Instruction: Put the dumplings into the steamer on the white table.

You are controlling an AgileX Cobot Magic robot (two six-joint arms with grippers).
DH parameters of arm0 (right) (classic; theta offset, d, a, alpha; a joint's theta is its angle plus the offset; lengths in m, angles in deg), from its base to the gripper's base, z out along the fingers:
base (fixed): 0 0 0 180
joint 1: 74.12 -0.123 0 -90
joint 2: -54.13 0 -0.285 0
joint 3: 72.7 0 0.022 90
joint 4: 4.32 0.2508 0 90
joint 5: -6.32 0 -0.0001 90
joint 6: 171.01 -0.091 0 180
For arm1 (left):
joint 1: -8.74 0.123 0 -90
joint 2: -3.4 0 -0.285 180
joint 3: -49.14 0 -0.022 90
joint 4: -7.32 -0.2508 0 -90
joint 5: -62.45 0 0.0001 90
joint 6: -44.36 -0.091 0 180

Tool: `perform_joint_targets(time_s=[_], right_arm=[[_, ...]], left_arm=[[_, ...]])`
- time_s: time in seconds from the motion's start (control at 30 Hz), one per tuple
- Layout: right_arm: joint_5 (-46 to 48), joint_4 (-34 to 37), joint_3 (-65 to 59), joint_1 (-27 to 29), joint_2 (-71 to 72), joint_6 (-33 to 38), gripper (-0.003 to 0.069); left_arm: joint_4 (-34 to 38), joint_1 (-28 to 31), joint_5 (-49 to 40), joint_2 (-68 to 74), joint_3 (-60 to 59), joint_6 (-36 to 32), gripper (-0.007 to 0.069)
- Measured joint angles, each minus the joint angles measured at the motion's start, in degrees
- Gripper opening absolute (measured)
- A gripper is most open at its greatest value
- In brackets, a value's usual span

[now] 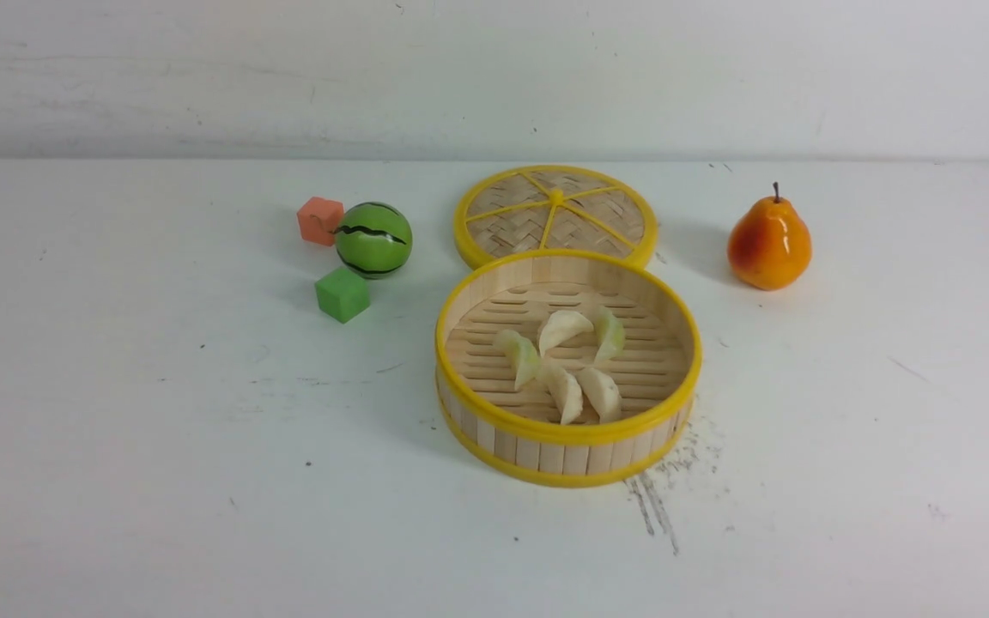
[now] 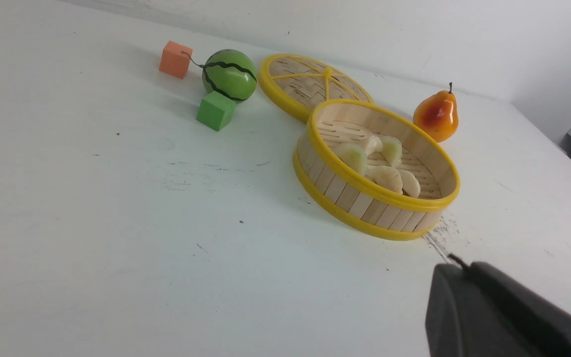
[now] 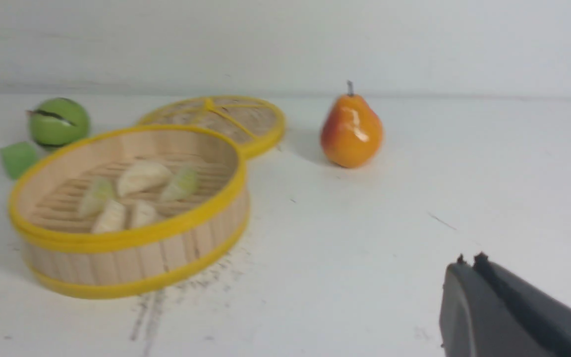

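five dumplings [image 1: 565, 360] lie in one steamer [image 1: 568, 432]; left gripper [image 2: 464, 265] and right gripper [image 3: 469, 260] look closed.

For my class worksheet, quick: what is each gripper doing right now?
Left gripper: fingers together, shut, holding nothing.
Right gripper: fingers together, shut, holding nothing.

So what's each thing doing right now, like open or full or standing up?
steamer: open, lid off, upright on the table
dumplings: all five lying inside the steamer
lid: flat on the table, behind the steamer
pear: standing upright
toy watermelon: whole, resting between two blocks
orange block: on the table
green block: on the table
left gripper: looks closed, holding nothing
right gripper: looks closed, holding nothing
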Motion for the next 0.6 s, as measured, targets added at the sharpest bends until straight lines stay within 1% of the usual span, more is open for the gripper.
perform_joint_targets(time_s=[0.07, 0.2, 0.4, 0.6], right_arm=[[-0.2, -1.1, -4.3, 3.1, 3.4, -1.8, -0.0022], [2.3, -2.4, -6.6, 5.2, 5.4, -4.0, -0.0022], [7.5, -3.0, -6.7, 5.4, 5.5, -4.8, -0.0022], [10.1, -2.3, -6.3, 5.4, 5.5, -4.8, -0.0022]], left_arm=[[0.0, 0.0, 0.0, 0.0, 0.0, 0.0, -0.0009], [0.0, 0.0, -0.1, 0.0, 0.0, 0.0, -0.0006], [0.0, 0.0, -0.1, 0.0, 0.0, 0.0, -0.0004], [0.0, 0.0, -0.1, 0.0, 0.0, 0.0, 0.0000]])
